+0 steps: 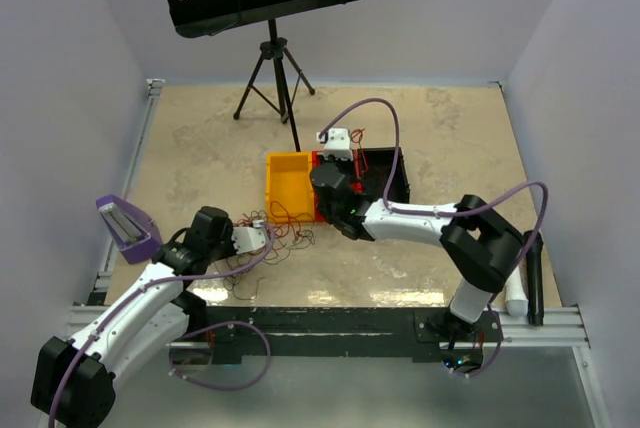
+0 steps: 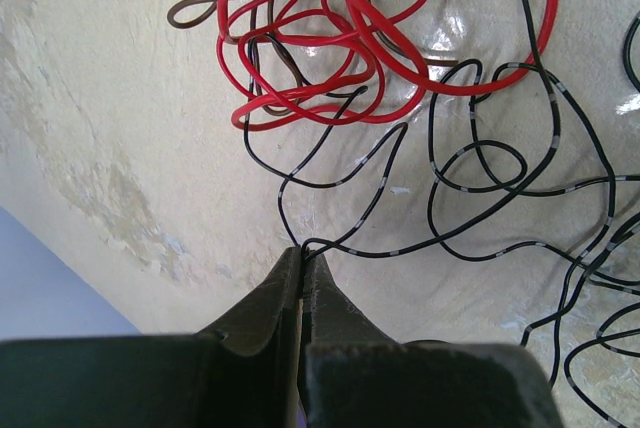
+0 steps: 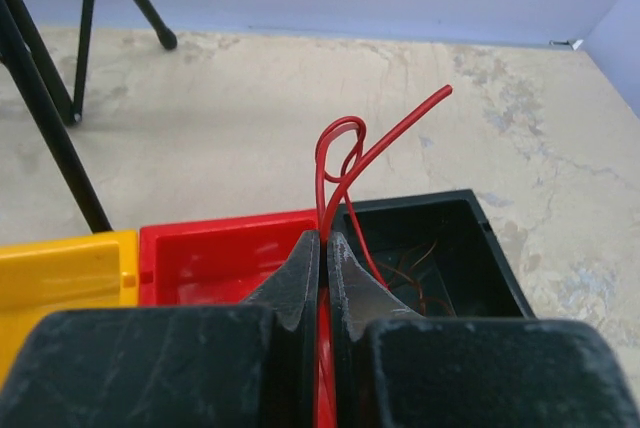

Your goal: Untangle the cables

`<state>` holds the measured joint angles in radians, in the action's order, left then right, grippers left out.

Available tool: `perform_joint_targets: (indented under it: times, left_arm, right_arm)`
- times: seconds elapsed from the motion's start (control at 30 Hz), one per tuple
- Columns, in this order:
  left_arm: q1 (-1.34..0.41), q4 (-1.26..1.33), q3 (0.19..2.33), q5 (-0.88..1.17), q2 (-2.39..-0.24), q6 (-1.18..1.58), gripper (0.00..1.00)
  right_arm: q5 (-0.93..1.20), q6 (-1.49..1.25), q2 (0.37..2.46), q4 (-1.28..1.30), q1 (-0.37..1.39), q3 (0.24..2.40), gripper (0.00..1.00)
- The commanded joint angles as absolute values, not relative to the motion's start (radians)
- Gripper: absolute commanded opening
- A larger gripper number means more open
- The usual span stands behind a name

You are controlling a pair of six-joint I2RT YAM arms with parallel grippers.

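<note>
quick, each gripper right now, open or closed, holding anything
Left gripper: closed, pinching a black cable.
Right gripper: closed, holding a red cable.

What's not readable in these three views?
- Right wrist: red wire, lower run hidden behind the shut right pincer.
- Left wrist: black wire pinched by the left pincer gets lost among crossings; brown wire cut by the top edge.
- Top: loose wires on the table too thin to trace.
</note>
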<state>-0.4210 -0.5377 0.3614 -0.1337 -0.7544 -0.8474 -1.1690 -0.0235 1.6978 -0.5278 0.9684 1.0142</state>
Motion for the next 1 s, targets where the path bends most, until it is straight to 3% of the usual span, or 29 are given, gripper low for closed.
perform_joint_targets:
  times: [0.0, 0.1, 0.5, 0.63, 0.8, 0.97]
  left_arm:
    - [-0.416, -0.511, 0.357, -0.146, -0.755, -0.842, 0.0]
    - [-0.416, -0.506, 0.356, -0.15, -0.755, -0.847, 0.0]
    - [-0.416, -0.486, 0.348, -0.146, -0.775, -0.834, 0.0]
    - [-0.416, -0.483, 0.334, -0.149, -0.767, -0.836, 0.0]
    - [-0.416, -0.479, 0.324, -0.15, -0.759, -0.838, 0.0]
    - [-0.416, -0.476, 0.327, -0.156, -0.756, -0.847, 0.0]
  right_arm:
    - [-1.226, -0.081, 1.739, -0.58, 0.976, 1.054, 0.0]
    - [-1.197, -0.152, 1.744, -0.497, 0.995, 1.085, 0.0]
    - [-1.215, -0.057, 1.723, -0.56, 1.137, 1.075, 0.0]
    - [-1.195, -0.165, 1.706, -0.457, 1.138, 1.091, 0.0]
    - [-1.172, -0.369, 1.721, -0.237, 1.095, 1.124, 0.0]
    - [-0.967, -0.543, 1.736, -0.058, 0.954, 1.181, 0.0]
